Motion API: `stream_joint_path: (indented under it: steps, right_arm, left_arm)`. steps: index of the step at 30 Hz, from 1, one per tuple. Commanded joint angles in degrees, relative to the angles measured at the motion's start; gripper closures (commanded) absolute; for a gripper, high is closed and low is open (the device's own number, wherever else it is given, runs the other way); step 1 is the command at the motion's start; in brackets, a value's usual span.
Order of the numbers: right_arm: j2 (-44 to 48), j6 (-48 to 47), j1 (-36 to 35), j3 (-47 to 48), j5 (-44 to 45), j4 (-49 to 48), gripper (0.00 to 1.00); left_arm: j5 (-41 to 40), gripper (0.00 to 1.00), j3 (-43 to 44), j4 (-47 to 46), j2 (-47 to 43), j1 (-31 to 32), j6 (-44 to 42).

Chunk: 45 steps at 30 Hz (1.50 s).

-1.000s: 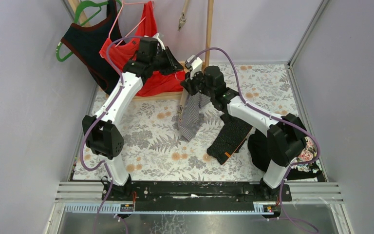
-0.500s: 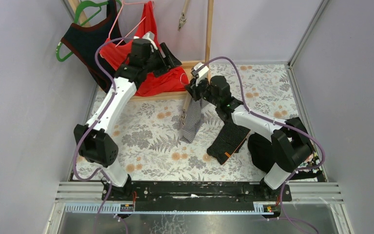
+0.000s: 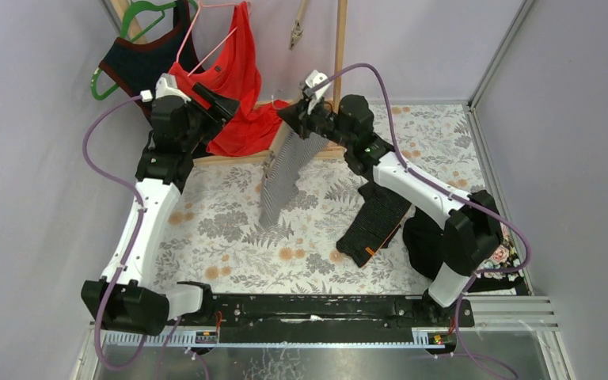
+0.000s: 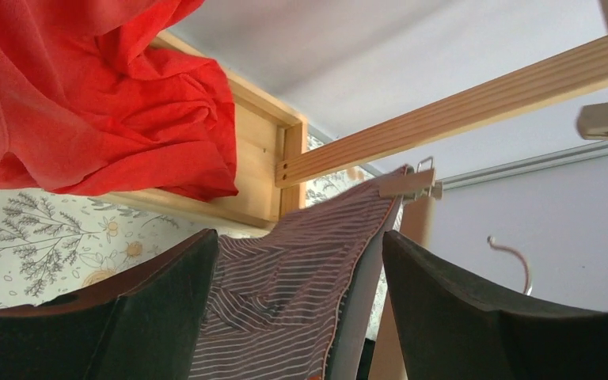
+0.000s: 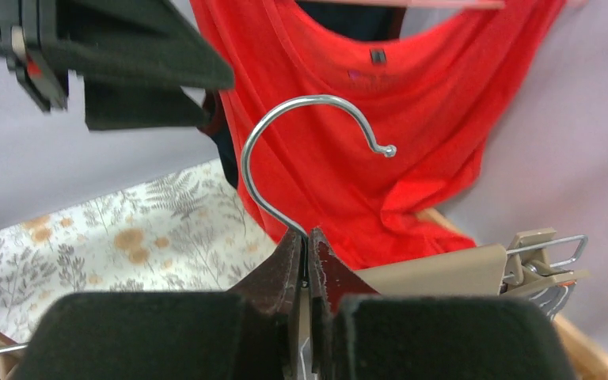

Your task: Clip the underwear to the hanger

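R gripper [image 5: 307, 241] is pressed tight on the wire hook [image 5: 285, 150] of the hanger [image 5: 443, 273], and you've just swung it up and left, near the wooden rack [image 3: 339, 47]. Striped underwear [image 3: 283, 178] hangs off it, one corner in a clip [image 4: 408, 184], tail trailing toward the worktop [image 3: 229, 229]. L gripper [image 4: 299, 241] is spread wide, holding nothing. It's just backed off left, clear of the hanger. Looks like that clip's holding w/o help. Can't confirm the 2nd corner.
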State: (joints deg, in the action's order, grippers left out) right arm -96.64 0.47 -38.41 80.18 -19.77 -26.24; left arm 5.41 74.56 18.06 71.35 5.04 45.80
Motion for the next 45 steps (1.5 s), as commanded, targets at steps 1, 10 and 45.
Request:
stream_joint_path:
  steps: [1,10,45]
  right_arm:
    - [-3.8,-2.2,-2.4,12.0,-1.2,2.8,1.0]
    - [-14.4,-4.1,-2.7,35.7,-2.8,12.4,1.0]
    - [-37.4,-14.3,-2.6,66.2,2.3,-7.9,1.0]
  left_arm:
    - [-2.3,0.24,-1.6,-4.3,-2.4,-0.6,0.2]
    - [-3.1,0.23,-8.1,-6.8,-7.5,-1.4,2.2]
    - [11.0,0.0,-4.3,-10.7,-9.8,-8.9,8.9]
